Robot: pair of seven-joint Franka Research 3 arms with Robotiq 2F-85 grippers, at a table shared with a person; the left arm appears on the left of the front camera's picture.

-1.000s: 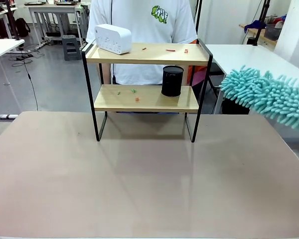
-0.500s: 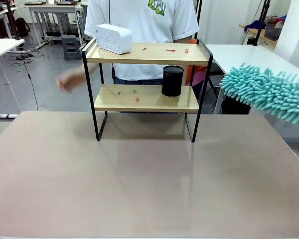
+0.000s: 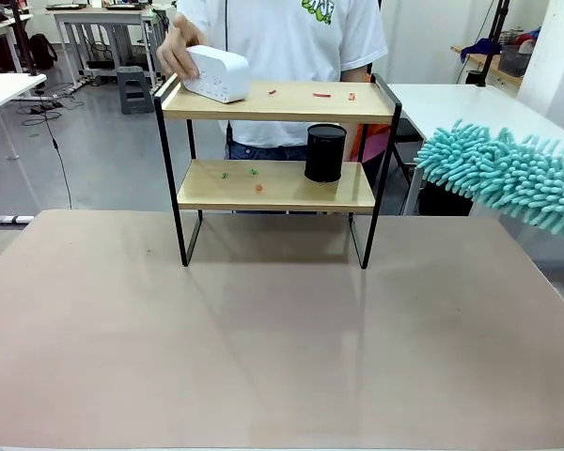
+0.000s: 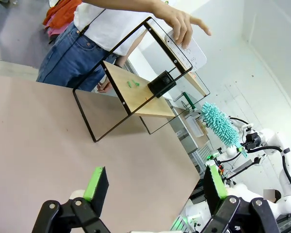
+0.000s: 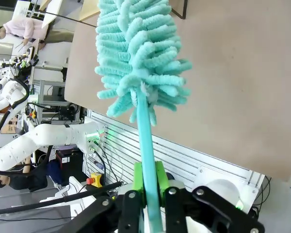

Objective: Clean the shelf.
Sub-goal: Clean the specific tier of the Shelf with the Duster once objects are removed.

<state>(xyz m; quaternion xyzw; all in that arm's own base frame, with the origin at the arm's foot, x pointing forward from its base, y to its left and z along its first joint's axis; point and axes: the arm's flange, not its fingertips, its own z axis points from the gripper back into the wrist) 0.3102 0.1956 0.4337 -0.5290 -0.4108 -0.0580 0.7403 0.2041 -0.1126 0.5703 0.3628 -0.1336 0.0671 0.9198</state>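
Duster (image 3: 508, 178): teal head cut off by the front view's right edge; tip cut by the top edge in the right wrist view.
Person's hand (image 3: 177, 49): motion-blurred at the white box (image 3: 216, 73).
Scraps (image 3: 321, 94) on the shelf (image 3: 216, 195): too small to identify.

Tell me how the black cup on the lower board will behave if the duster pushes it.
The cup stands upright, taller than wide, so a push near its rim would likely tip it; low down, it would probably slide on the smooth board. The duster has soft strands, which may bend first.
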